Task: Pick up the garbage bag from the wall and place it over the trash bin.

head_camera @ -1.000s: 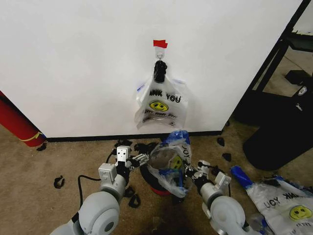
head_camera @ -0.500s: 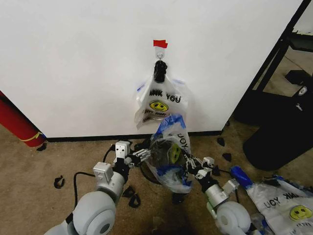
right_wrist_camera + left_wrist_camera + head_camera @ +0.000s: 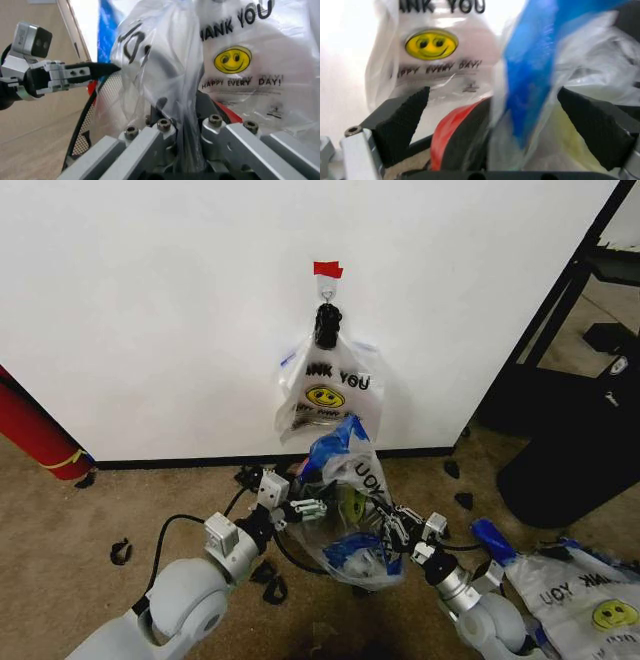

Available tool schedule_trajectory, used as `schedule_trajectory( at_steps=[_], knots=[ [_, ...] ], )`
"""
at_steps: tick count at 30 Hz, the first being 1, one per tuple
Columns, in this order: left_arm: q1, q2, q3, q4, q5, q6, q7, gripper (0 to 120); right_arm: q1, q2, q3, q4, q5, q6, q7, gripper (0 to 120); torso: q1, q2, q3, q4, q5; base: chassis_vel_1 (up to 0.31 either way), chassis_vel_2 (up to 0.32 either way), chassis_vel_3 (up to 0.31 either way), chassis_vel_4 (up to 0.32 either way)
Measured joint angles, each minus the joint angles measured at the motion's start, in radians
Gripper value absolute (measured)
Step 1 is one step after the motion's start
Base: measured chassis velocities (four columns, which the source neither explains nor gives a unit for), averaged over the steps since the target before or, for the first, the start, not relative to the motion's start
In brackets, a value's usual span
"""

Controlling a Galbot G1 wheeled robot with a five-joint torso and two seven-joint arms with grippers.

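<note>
Below the white wall [image 3: 150, 300], the right gripper [image 3: 403, 530] pinches the garbage bag [image 3: 350, 510] above the trash bin [image 3: 92, 123]; the spread left gripper [image 3: 300, 507], just beside, should catch the free rim.

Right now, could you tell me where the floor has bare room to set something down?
Free: the carpet between the red roll and the left pincer. Crowded: around the trash bin, with the garbage bag, both pincers and scraps.

Test room, bare white wall [image 3: 150, 300], worn carpet [image 3: 60, 540], taped hook [image 3: 327, 277]
</note>
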Motion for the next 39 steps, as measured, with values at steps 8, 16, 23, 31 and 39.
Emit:
schedule_trajectory(
  at_steps=[8,16,23,31,39],
  knots=[
    [0.019,-0.012,-0.002,-0.005,-0.001,-0.010,-0.020,74,0.018,-0.001,0.004,-0.021,-0.002,0.017,0.007,1,0.000,0.000,0.000,0.0000,0.0000,0.000,0.000,0.000,0.000],
    [0.034,-0.023,-0.001,-0.049,0.005,-0.008,-0.024,43,0.023,0.002,0.003,-0.023,-0.001,0.017,0.030,1,0.000,0.000,0.000,0.0000,0.0001,0.000,0.000,0.000,0.000],
    [0.035,-0.028,0.001,-0.070,0.003,-0.005,-0.036,19,0.016,0.006,0.001,-0.027,-0.011,0.018,0.027,1,0.000,0.000,0.000,0.0000,0.0001,0.000,0.000,0.000,0.000],
    [0.031,-0.024,0.000,-0.093,-0.026,0.013,-0.044,0,0.023,0.005,-0.002,-0.027,-0.017,0.023,0.040,1,0.000,0.000,0.000,0.0000,0.0000,0.000,0.000,0.000,0.000],
    [-0.008,0.043,-0.047,-0.144,0.031,0.109,-0.090,0,0.034,-0.006,0.004,-0.040,0.004,0.022,0.047,1,0.000,0.000,0.000,0.0000,0.0001,0.000,0.000,0.000,0.000]
  ],
)
